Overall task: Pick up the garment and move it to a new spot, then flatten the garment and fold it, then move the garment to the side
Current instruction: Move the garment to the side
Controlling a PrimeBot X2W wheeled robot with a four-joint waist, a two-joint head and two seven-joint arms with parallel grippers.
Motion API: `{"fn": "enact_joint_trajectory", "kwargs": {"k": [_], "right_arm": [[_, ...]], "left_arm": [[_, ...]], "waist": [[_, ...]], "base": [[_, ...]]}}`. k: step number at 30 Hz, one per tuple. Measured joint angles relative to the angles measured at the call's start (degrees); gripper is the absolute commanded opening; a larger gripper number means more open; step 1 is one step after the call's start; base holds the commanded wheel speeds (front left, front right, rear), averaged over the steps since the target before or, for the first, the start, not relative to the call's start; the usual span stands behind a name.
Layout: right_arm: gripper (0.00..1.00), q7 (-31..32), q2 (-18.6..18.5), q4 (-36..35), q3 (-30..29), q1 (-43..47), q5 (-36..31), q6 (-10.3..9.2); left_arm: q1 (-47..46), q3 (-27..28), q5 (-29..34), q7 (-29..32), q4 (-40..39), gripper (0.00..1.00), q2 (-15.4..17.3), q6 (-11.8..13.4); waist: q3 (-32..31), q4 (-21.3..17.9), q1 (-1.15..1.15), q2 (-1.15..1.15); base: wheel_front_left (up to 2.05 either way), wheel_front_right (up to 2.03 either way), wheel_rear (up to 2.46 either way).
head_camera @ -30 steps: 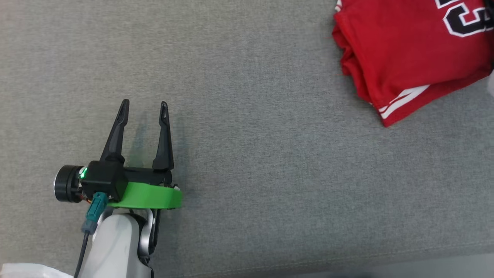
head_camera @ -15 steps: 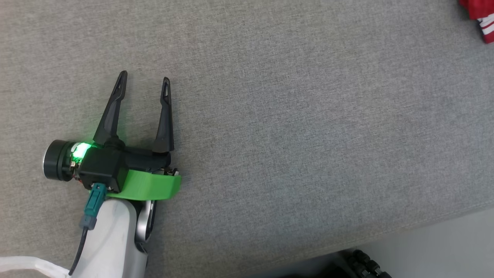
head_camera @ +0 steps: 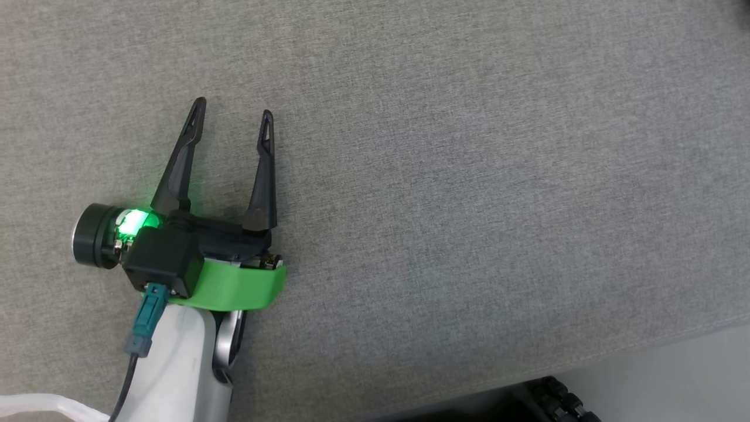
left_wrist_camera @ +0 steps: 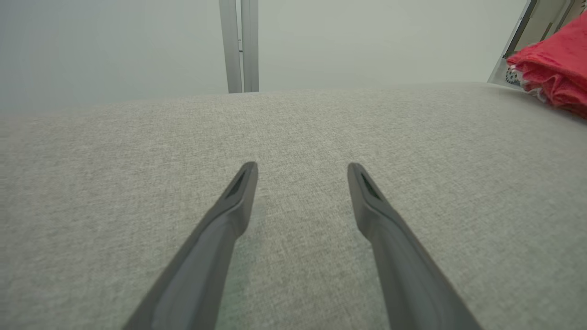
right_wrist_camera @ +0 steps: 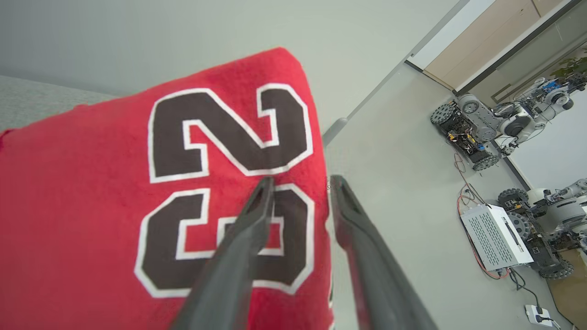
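Note:
The garment [right_wrist_camera: 91, 192] is a folded red jersey with dark, white-edged numerals, lying on the grey fabric surface [head_camera: 469, 176]. In the right wrist view my right gripper [right_wrist_camera: 302, 179] hangs over its edge with its fingers apart. One finger [right_wrist_camera: 247, 229] is above the numerals and the other lies past the hem, over the floor; nothing is pinched. A corner of the garment [left_wrist_camera: 555, 68] shows at the far right of the left wrist view. My left gripper [head_camera: 234, 114] rests open just above the bare surface, well away from the garment, with nothing between the fingers of the left gripper [left_wrist_camera: 302, 169].
The surface's front edge [head_camera: 644, 346] runs along the lower right, with pale floor beyond and a dark wheel [head_camera: 562, 398] below it. Past the garment stand other wheeled robots [right_wrist_camera: 481, 123] and a white box [right_wrist_camera: 497, 236] with cables. A grey post [left_wrist_camera: 238, 46] rises behind the surface.
The head camera has swung left, so the garment has slid out of its picture to the right and the surface's front edge has come in. My left gripper stays open.

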Motion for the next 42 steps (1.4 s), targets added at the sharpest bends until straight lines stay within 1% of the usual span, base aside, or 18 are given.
{"fn": "enact_joint_trajectory", "kwargs": {"k": [7, 10, 13, 16, 19, 21, 23, 28, 31, 38, 42], "right_arm": [[1.0, -2.9, 1.4, 4.0, 2.8, -2.6, -0.9, -0.01], [1.0, -5.0, 3.2, 4.2, 3.9, -2.9, -0.7, 0.0], [1.0, -7.4, 4.2, 4.0, 4.6, -3.0, -0.4, 0.0], [1.0, -9.4, 5.6, 2.8, 5.1, -2.6, -0.2, -0.01], [1.0, -10.1, 7.3, 0.4, 5.6, -1.1, 0.0, 0.0], [1.0, -10.2, 8.6, -1.7, 5.0, 0.5, 0.2, 0.0], [1.0, -10.4, 9.9, -5.4, 3.1, 2.4, 0.7, -0.01], [1.0, -10.4, 13.9, -13.4, 0.4, 10.6, -1.7, -0.01], [1.0, -10.4, 16.5, -17.5, -2.2, 15.6, -3.4, -0.01], [1.0, -10.4, 22.5, -24.4, -8.4, 26.1, -6.6, -0.01], [1.0, -10.4, 25.7, -28.1, -10.9, 32.0, -8.3, -0.01]], "left_arm": [[0.3, 0.7, -0.4, 0.0, 0.3, 1.0, -0.1, 0.3], [0.6, 1.1, -0.6, 0.0, 0.7, 1.0, -0.1, 0.4], [1.3, 1.6, -0.8, 0.0, 0.8, 1.0, -0.1, 0.7], [2.5, 2.5, -1.3, 0.1, 0.8, 1.0, -0.1, 1.0], [4.2, 3.4, -1.8, 0.1, 0.6, 1.0, -0.1, 1.2], [5.2, 4.1, -2.2, 0.1, 0.5, 1.0, -0.1, 1.2], [6.3, 4.8, -2.4, 0.1, 0.5, 1.0, -0.1, 1.2], [9.1, 6.4, -3.1, 0.1, 0.8, 1.0, -0.1, 1.3], [10.7, 7.5, -3.8, 0.1, 1.2, 1.0, -0.2, 1.3], [13.5, 8.8, -4.3, 0.1, 2.4, 1.0, -0.5, 1.1], [14.5, 9.6, -4.8, 0.1, 3.1, 1.0, -0.7, 0.8]], "waist": [[-1.0, 0.5, 0.0, 0.0], [-1.7, 0.5, 0.0, 0.0], [-3.0, 0.5, 0.0, 0.0], [-4.6, 0.7, 0.0, 0.0], [-6.5, 1.0, 0.0, 0.0], [-7.8, 1.2, 0.0, 0.0], [-9.4, 1.4, 0.0, 0.0], [-13.0, 2.1, 0.0, 0.0], [-15.5, 2.6, 0.0, 0.0], [-20.2, 3.4, 0.0, 0.0], [-22.5, 3.6, 0.0, 0.0]], "base": [[0.0, 0.0, 0.0], [0.0, 0.0, 0.0], [0.0, 0.0, 0.0], [0.0, 0.0, 0.0], [0.0, 0.0, 0.0], [0.0, 0.0, 0.0], [0.0, 0.0, 0.0], [0.0, 0.0, 0.0], [0.0, 0.0, 0.0], [0.0, 0.0, 0.0], [0.0, 0.0, 0.0]]}}
